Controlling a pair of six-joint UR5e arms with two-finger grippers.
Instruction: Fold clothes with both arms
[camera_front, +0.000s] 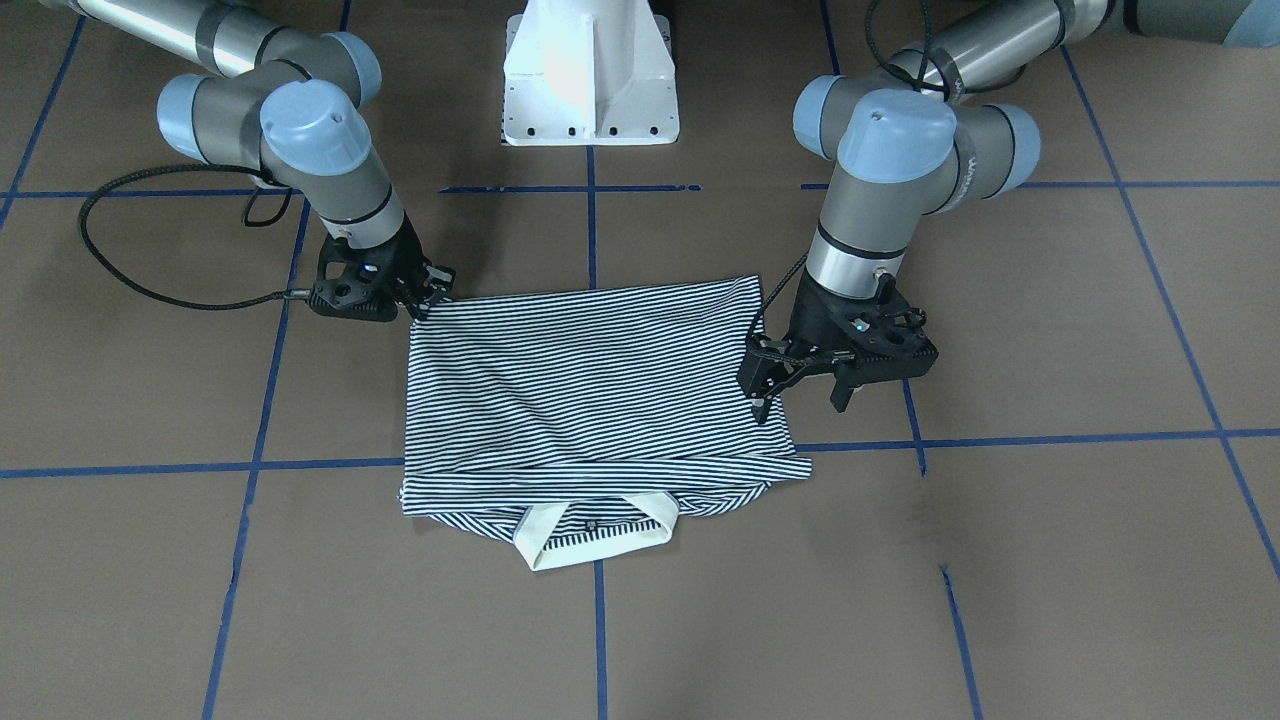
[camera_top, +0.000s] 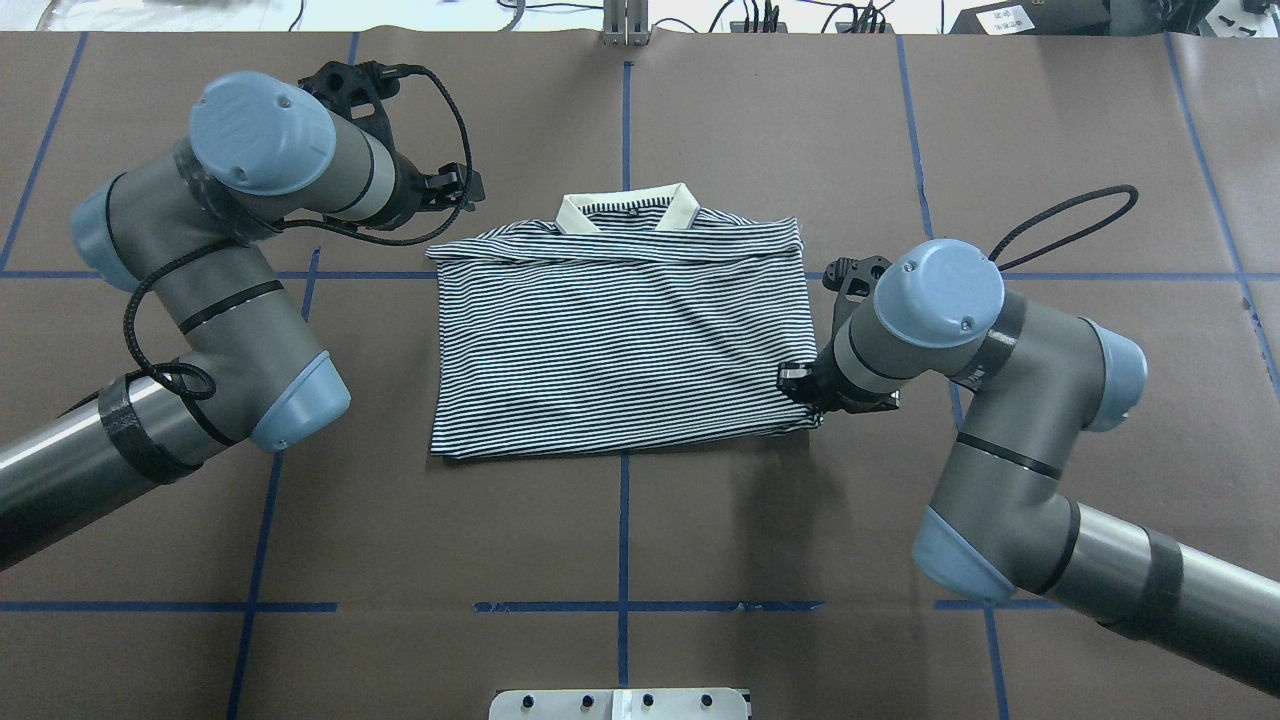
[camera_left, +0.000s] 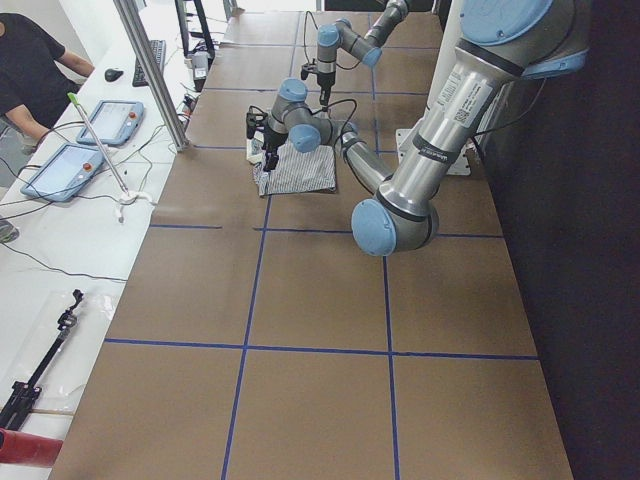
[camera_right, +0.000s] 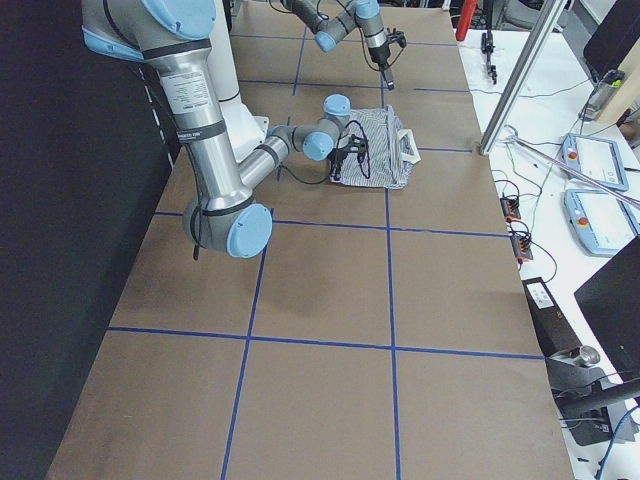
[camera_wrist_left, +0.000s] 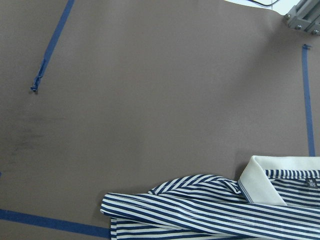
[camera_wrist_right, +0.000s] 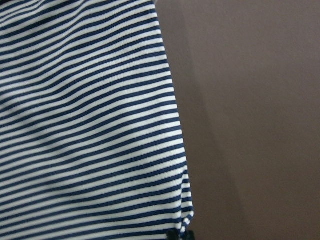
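The striped polo shirt (camera_front: 590, 380) (camera_top: 620, 340) lies folded into a flat rectangle on the brown table. Its white collar (camera_top: 575, 210) is on the side away from the robot. My left gripper (camera_front: 800, 395) (camera_top: 465, 188) hangs open above the shirt's collar-side left corner and holds nothing. The left wrist view looks down on that corner (camera_wrist_left: 150, 205) and the collar (camera_wrist_left: 260, 182). My right gripper (camera_front: 430, 298) (camera_top: 795, 380) sits low at the shirt's near right corner, and its fingers look shut on the fabric edge. In the right wrist view the stripes (camera_wrist_right: 85, 125) fill the left half of the frame.
The white pedestal base (camera_front: 590, 80) stands at the robot's edge of the table. Blue tape lines (camera_top: 624, 520) grid the brown surface. A black cable loop (camera_front: 150, 280) trails from the right wrist. Beside the table stands a bench with pendants (camera_left: 110, 120).
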